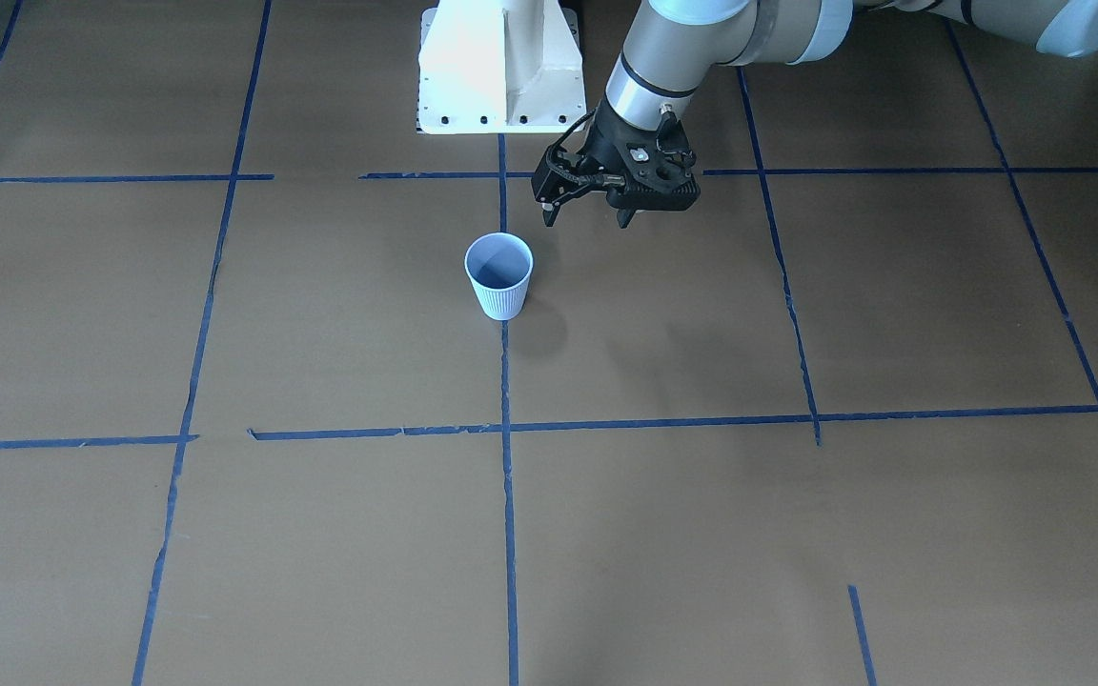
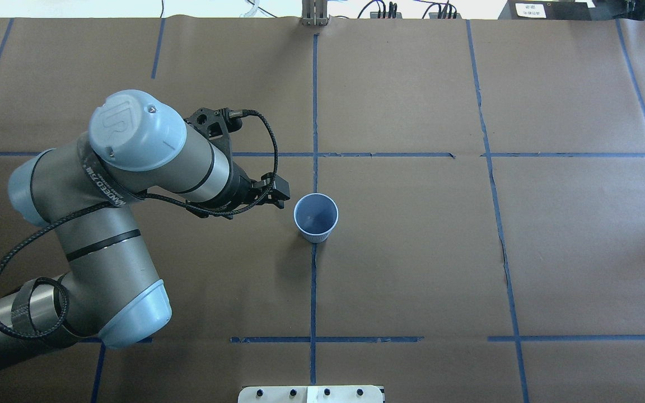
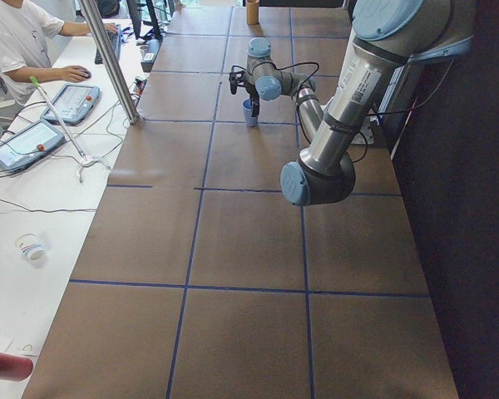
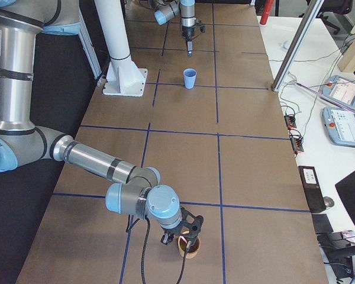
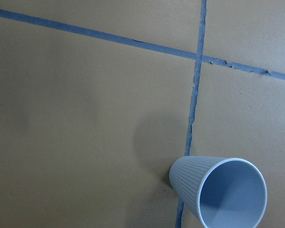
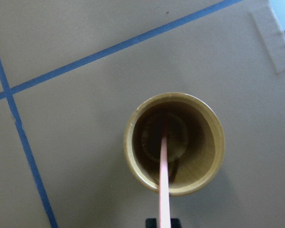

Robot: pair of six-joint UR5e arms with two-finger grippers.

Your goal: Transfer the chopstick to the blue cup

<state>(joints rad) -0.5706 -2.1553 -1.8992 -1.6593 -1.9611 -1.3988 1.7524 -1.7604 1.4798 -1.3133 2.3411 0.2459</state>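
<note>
In the front-facing view you saw the left gripper (image 1: 587, 214) hanging above the brown paper-covered table (image 1: 797, 534), its two fingers spread apart with nothing between them. The ribbed light-blue paper cup (image 1: 498, 276) stood upright just beside it on a blue tape line (image 1: 508, 495), and it was empty. In the overhead view this gripper was near the cup's rim and did not touch it. In the exterior right view the right gripper (image 4: 182, 238) was low over a round tan wooden cup (image 4: 190, 249), well apart from the blue cup. In the left wrist view the blue cup showed its empty inside. In the right wrist view the thin pink chopstick (image 6: 164, 175) stood inside the wooden cup and leaned up toward the camera. Whether the right fingers were clamped on it, I could not tell.
</note>
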